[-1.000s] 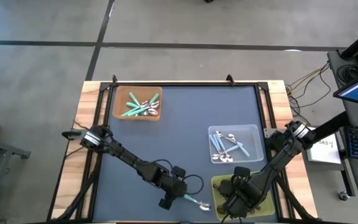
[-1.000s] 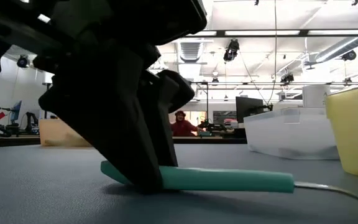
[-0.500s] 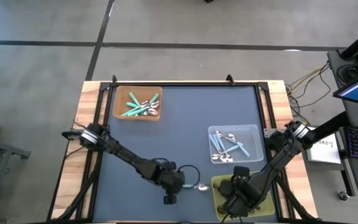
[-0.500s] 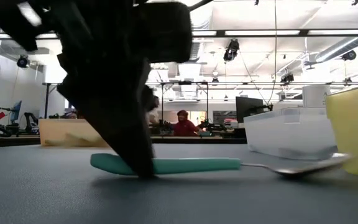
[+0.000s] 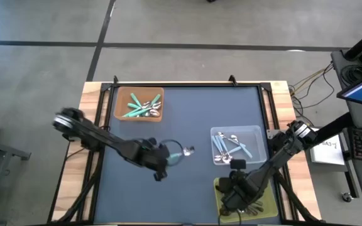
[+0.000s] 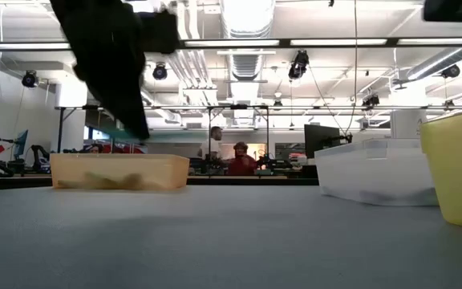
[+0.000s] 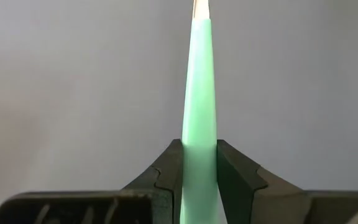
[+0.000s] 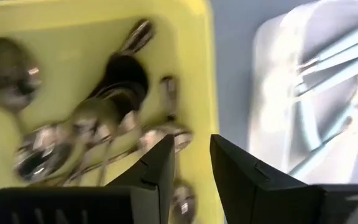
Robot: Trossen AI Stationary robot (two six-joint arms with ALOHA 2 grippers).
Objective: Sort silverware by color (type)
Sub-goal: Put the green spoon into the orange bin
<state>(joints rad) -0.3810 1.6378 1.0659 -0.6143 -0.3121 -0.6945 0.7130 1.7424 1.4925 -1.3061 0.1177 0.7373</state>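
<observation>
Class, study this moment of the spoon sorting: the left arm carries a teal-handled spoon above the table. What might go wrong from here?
1. The left gripper pinches only the end of the teal-handled spoon, so the long free part may swing or slip out in transit.
2. The brown bin is already crowded with teal spoons; a drop near its rim might bounce out.
3. The right gripper hangs over the yellow bin, beside the clear bin; a careless move might nudge either.

A slim teal-green-handled spoon (image 7: 199, 93) with a shiny metal bowl hangs lifted above the dark mat (image 5: 187, 119), near the brown tray (image 5: 119, 114) of matching teal spoons (image 5: 137, 105).
</observation>
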